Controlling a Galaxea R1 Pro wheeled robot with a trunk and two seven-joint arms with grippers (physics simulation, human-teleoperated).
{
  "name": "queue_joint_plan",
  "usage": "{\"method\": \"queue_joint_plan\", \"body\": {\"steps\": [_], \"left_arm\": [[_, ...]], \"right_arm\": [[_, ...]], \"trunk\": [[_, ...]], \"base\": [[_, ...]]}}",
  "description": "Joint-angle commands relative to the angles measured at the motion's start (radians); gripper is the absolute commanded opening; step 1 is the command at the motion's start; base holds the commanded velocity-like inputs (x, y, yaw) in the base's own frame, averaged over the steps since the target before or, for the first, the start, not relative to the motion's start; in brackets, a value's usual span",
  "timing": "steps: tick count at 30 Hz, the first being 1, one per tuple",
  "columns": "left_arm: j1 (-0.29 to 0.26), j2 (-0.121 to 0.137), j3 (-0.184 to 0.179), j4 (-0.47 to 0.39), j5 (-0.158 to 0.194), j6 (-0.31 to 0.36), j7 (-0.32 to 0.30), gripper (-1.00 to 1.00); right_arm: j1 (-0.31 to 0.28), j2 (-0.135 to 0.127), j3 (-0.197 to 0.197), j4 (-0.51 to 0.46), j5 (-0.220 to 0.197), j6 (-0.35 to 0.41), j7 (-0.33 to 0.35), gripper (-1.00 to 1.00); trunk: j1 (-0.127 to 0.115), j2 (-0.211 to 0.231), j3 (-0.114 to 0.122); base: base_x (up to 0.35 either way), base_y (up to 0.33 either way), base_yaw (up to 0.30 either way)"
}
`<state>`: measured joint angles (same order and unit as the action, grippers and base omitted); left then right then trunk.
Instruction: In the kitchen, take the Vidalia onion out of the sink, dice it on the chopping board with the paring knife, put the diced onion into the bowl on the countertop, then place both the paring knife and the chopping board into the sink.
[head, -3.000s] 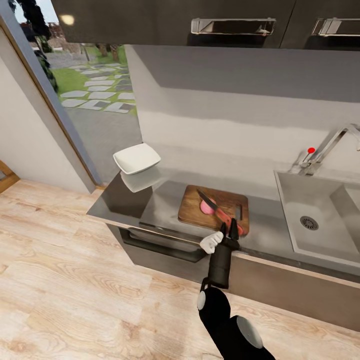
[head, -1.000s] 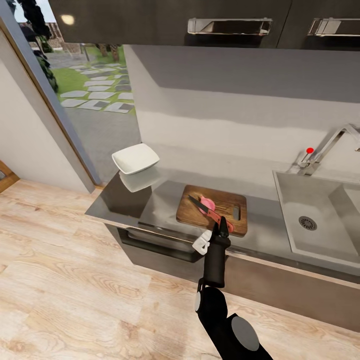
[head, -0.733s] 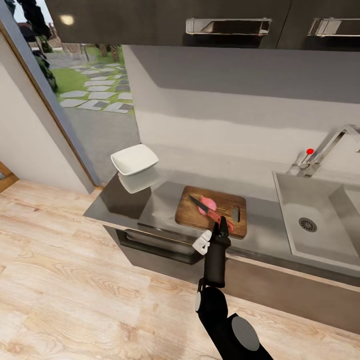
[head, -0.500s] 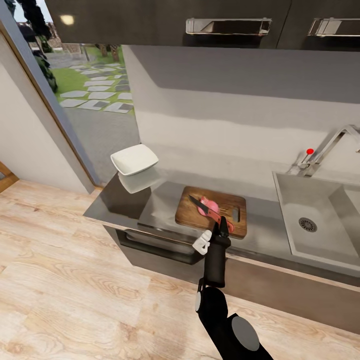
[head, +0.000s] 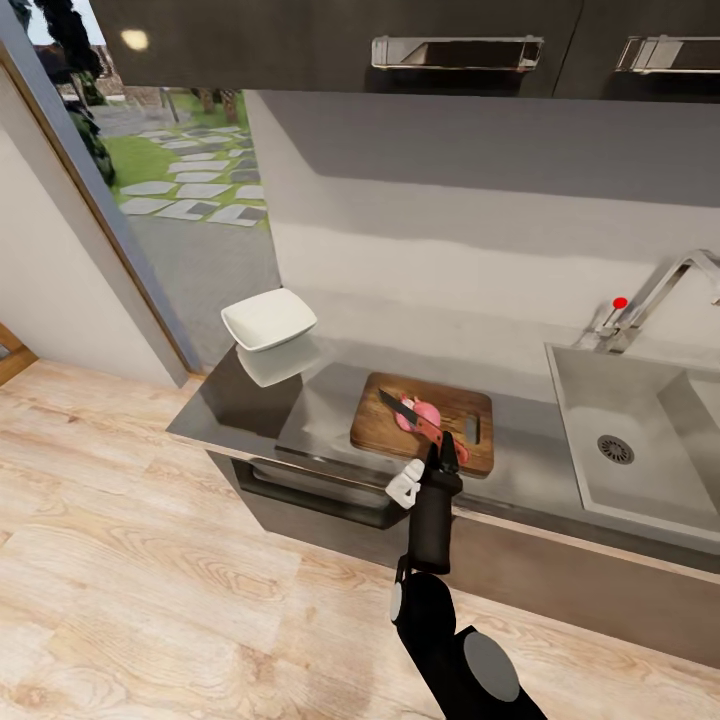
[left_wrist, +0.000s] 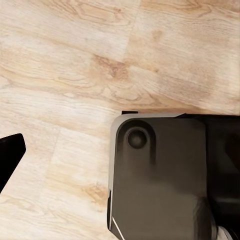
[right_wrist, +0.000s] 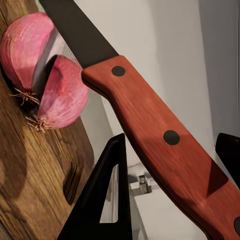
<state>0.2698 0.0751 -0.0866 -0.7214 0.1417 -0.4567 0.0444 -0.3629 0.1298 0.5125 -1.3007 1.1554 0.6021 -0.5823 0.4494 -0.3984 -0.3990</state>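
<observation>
holding the paring knife (head: 415, 418) by its red handle, my right pincer (head: 446, 455) sits at the near edge of the chopping board (head: 423, 420), fingers clamped on the handle's near end. the dark blade runs away from me and to the left, angled down across the onion (head: 417, 413). in the right wrist view the blade (right_wrist: 75, 31) sits above and beside the cut pink onion (right_wrist: 42, 75), which shows as two pieces standing close together on the brown wood, root hairs at their bases. the handle (right_wrist: 160, 135) with its dark rivets passes between the two black fingers (right_wrist: 102, 200).

the board lies flat on the grey tabletop (head: 330, 400), its slot hole toward the right end, just right of the onion. the white bowl (head: 268, 318) stands at the far left corner of the tabletop, well apart from the board. the sink (head: 640, 440) is sunk into the tabletop to the right, its round drain visible, with the chrome tap (head: 655, 290) and its red-tipped lever at the far side. below the tabletop's near edge i see a drawer with a dark handle (head: 320, 490).

in the left wrist view i see pale wooden floor (left_wrist: 70, 60) and part of the robot's dark base (left_wrist: 165, 175); a black tip (left_wrist: 10, 155) of the left pincer shows at the edge, and i cannot tell whether that pincer is apart or together.
</observation>
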Motion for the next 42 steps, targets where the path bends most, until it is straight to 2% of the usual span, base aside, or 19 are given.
{"method": "queue_joint_plan", "body": {"steps": [1, 7, 12, 21, 42], "left_arm": [[0.0, 0.002, -0.007, -0.002, 0.01, -0.002, 0.005, 1.0], [0.0, 0.002, -0.007, -0.003, 0.01, -0.002, 0.005, 1.0], [0.0, 0.002, -0.007, -0.004, 0.01, -0.002, 0.005, 1.0], [0.0, 0.002, -0.007, -0.004, 0.01, -0.002, 0.005, 1.0], [0.0, 0.002, -0.007, -0.003, 0.01, -0.002, 0.005, 1.0]], "right_arm": [[-0.001, 0.0, -0.001, -0.011, 0.004, 0.006, -0.001, -1.0], [-0.001, 0.005, -0.044, -0.106, -0.001, 0.005, 0.001, -1.0], [-0.001, 0.004, -0.049, -0.143, -0.002, 0.006, 0.002, -1.0], [-0.001, -0.002, -0.045, -0.144, -0.004, 0.006, 0.047, -1.0], [-0.001, -0.003, -0.046, -0.127, -0.005, 0.008, 0.052, -1.0]], "trunk": [[0.001, -0.002, -0.001], [0.001, -0.002, -0.001], [0.001, -0.002, -0.001], [0.001, -0.002, -0.002], [0.001, -0.002, -0.035]], "base": [[0.0, 0.0, 0.0], [0.0, 0.0, 0.0], [0.0, 0.0, 0.0], [0.0, 0.0, 0.0], [0.0, 0.0, 0.0]]}}
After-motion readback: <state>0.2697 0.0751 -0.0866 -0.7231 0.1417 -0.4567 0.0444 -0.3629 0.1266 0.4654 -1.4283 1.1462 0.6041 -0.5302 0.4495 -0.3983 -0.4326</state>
